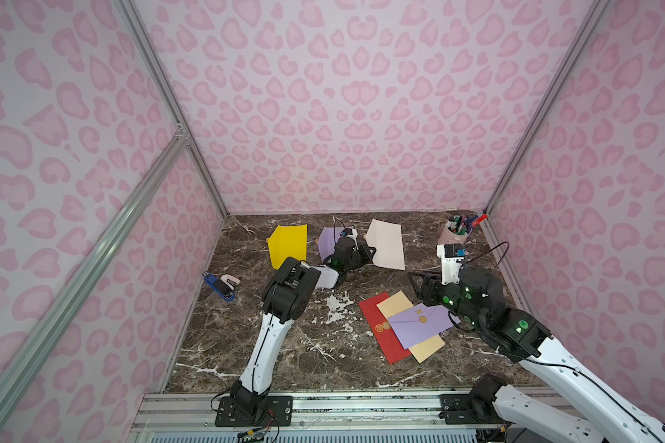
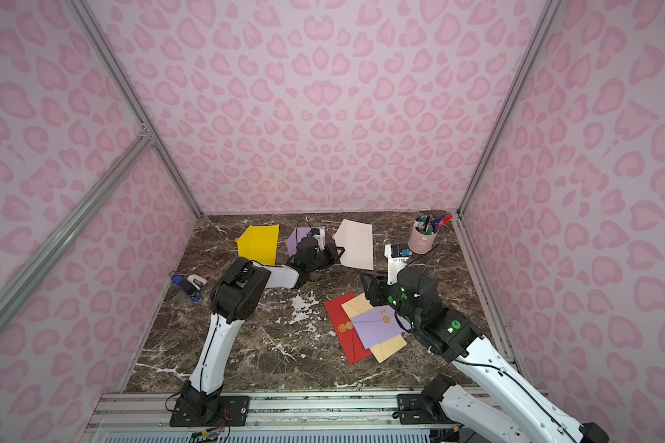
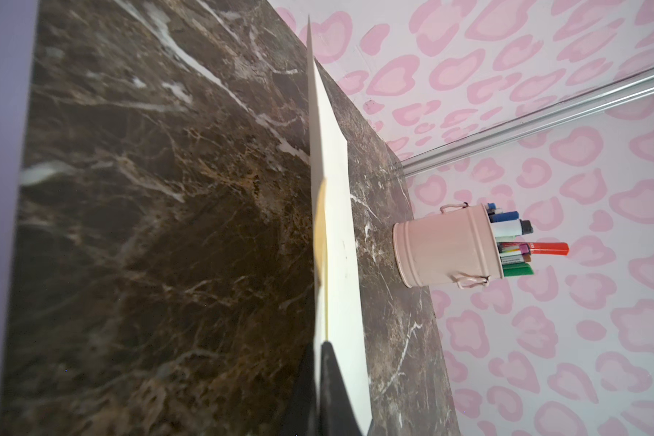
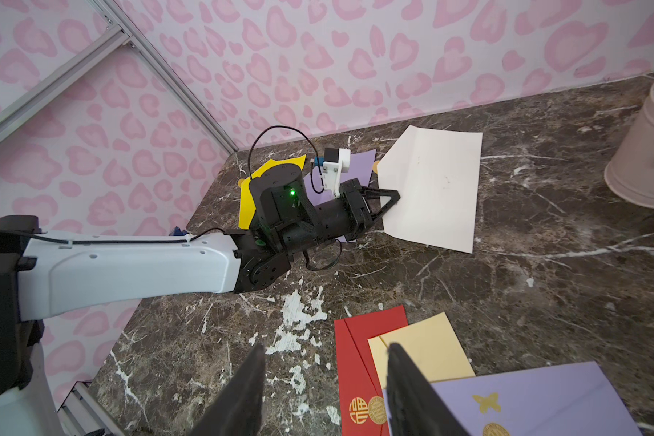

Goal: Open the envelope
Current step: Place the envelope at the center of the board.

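nearest the rail, the pile sits on the dark brown marble tabletop [image 1: 285, 345], toward the right: a red paper envelope with a gold emblem [image 1: 377, 326] at the bottom, a pale yellow paper envelope [image 1: 427, 347] across it, and a lilac paper envelope with a gold round seal [image 1: 419, 326] on top.

the right gripper [image 4: 323, 377] hangs at the far end of that pile. its black fingers [image 4: 242, 392] stand apart with only bare marble and part of the red envelope showing between them, so it is released and grasps nothing. it is well apart from the task's envelope.

out by the left wall lies a small blue and white office tool [image 1: 221, 285], clear of both arms.

further back, the left gripper [image 4: 393, 198] reaches across the middle of the table. it is clenched on the white rectangular paper envelope [image 1: 388, 245], pinching its left long edge close to the near corner. the envelope spreads away from the claw to the right and toward the back wall. in the left wrist view the sheet [image 3: 337, 226] runs straight out from between the fingertips, seen almost edge-on. i cannot tell how far the pinched edge is off the marble.

behind the left wrist lie a bright yellow paper envelope [image 1: 288, 245] and a second lilac paper envelope [image 1: 329, 241], partly hidden by the arm.

in the far right corner stands a pale pink metal bucket [image 1: 453, 237], upright and full of coloured markers [image 1: 461, 224].
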Robot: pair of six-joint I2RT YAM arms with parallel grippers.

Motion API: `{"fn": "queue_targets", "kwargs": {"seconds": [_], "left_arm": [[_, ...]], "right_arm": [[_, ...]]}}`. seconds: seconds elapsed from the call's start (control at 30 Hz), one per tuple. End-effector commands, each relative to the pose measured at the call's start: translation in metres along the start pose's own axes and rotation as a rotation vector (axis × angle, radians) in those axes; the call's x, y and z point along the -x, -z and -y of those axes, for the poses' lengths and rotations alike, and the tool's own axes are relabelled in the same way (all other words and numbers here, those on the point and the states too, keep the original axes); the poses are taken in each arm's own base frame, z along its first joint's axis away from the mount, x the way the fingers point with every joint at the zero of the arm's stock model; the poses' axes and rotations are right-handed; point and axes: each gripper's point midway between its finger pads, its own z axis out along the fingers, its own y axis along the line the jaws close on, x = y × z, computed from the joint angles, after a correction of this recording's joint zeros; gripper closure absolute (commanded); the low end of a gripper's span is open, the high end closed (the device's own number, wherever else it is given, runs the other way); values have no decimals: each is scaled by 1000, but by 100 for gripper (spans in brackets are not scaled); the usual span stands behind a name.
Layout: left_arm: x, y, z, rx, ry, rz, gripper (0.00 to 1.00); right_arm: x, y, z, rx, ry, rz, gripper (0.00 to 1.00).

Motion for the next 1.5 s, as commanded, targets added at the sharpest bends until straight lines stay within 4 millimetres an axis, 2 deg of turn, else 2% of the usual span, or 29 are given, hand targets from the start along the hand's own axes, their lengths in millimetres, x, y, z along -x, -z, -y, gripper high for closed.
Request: {"fn": "queue_targets", "kwargs": {"seconds": [0.0,0.17,0.33,0.4,0.5,0.77,0.87,0.93,1.13,1.23,1.27,1.37,1.47], "left_arm": [[10,-2,2,-12,2,37,96],[10,0,-3,3,9,46,95],[10,1,-8,3,16,48,73],[10,1,-11,19,19,49,59],[10,3,-12,26,18,53,49],[10,25,-5,33,-6,71,41],[11,38,10,-1,-21,78,41],[3,48,19,-22,-42,60,41],[-16,56,89,-159,-185,-28,40],[-33,61,113,-189,-288,-88,40],[-31,62,128,-210,-331,-87,40],[-46,66,134,-193,-435,-154,40],[-65,72,129,-207,-502,-253,40]], "right_arm": [[2,0,0,-2,-1,6,48],[0,-1,1,-6,1,-2,48],[-1,1,0,-1,-2,1,49],[-1,1,0,1,-4,1,50],[-3,1,1,-2,-4,-3,50],[-7,-3,5,-20,-14,-12,50],[-10,-8,9,-43,-14,-19,49],[-14,-13,16,-80,-13,-35,49],[-35,-33,44,-220,-2,-95,51],[-45,-39,62,-262,-27,-108,53],[-47,-40,68,-269,-41,-109,53],[-60,-43,87,-281,-91,-135,55],[-80,-51,103,-280,-139,-193,60]]}}
